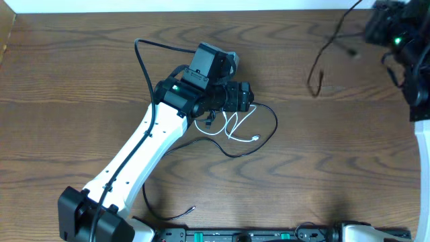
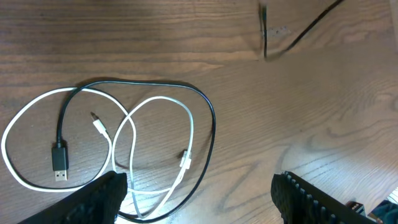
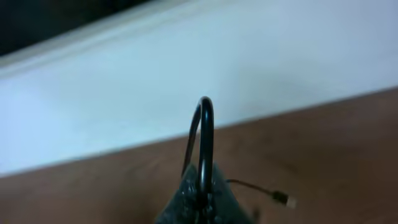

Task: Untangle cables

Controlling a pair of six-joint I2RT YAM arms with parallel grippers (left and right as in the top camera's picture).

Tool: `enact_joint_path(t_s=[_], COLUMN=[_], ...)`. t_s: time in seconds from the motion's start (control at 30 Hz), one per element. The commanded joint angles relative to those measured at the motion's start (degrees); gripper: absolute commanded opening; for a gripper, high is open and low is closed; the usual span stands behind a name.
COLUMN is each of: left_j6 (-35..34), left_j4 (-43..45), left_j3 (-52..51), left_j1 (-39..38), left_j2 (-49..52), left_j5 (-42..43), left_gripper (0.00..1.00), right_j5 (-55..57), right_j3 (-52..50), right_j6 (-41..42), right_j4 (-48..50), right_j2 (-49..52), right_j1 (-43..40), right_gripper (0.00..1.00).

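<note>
A white cable (image 2: 134,134) lies in loops on the wooden table, crossed with a thin black cable (image 2: 208,134) that ends in a USB plug (image 2: 59,163). Both show in the overhead view, white (image 1: 235,128) and black (image 1: 269,128). My left gripper (image 2: 199,193) is open and empty well above them, its left finger over the loops; from overhead it (image 1: 243,99) sits over the tangle. My right gripper (image 3: 202,190) is shut on another thin black cable (image 3: 205,124) and holds it raised at the far right (image 1: 386,27). That cable hangs down to the table (image 1: 319,64), and its plug (image 3: 283,199) shows.
The left arm (image 1: 144,151) reaches diagonally from the front left. Its thicker black wire (image 1: 141,60) arcs beside it. A thin dark wire end (image 1: 178,214) lies near the front edge. A white wall borders the table's far edge (image 3: 249,56).
</note>
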Motion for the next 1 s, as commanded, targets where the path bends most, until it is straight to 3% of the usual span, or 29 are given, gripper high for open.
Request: enact_joint_path(t_s=[0.0, 0.3, 0.43, 0.8, 0.83, 0.9, 0.93, 0.97], left_j6=[0.4, 0.4, 0.4, 0.4, 0.4, 0.4, 0.4, 0.4], left_j4=[0.1, 0.1, 0.4, 1.9, 1.9, 1.9, 1.9, 1.9], left_j3=[0.5, 0.5, 0.5, 0.5, 0.5, 0.5, 0.5, 0.5], left_j1=[-0.1, -0.1, -0.1, -0.1, -0.1, -0.1, -0.1, -0.1], left_j2=[0.5, 0.5, 0.5, 0.5, 0.5, 0.5, 0.5, 0.5], left_j5=[-0.8, -0.8, -0.8, -0.8, -0.8, -0.8, -0.8, -0.8], left_gripper=[0.79, 0.79, 0.79, 0.8, 0.79, 0.79, 0.79, 0.79], right_j5=[12.4, 16.3, 9.4, 7.9, 7.9, 7.9, 7.9, 7.9], right_j3=[1.4, 1.4, 1.4, 1.4, 1.4, 1.4, 1.4, 1.4], right_j6=[-6.0, -11.1, -11.1, -11.1, -11.1, -11.1, -11.0, -11.0], right_j4=[3.2, 11.4, 17.5, 38.3, 39.4, 39.6, 39.3, 38.5], right_j2=[0.1, 7.4, 18.8, 37.9, 39.5, 40.8, 41.6, 42.0], right_j1=[-2.3, -13.9, -22.1, -24.8, -24.8, -24.9, -24.9, -24.9], right_gripper=[0.01, 0.01, 0.01, 0.04, 0.13, 0.44, 0.71, 0.91])
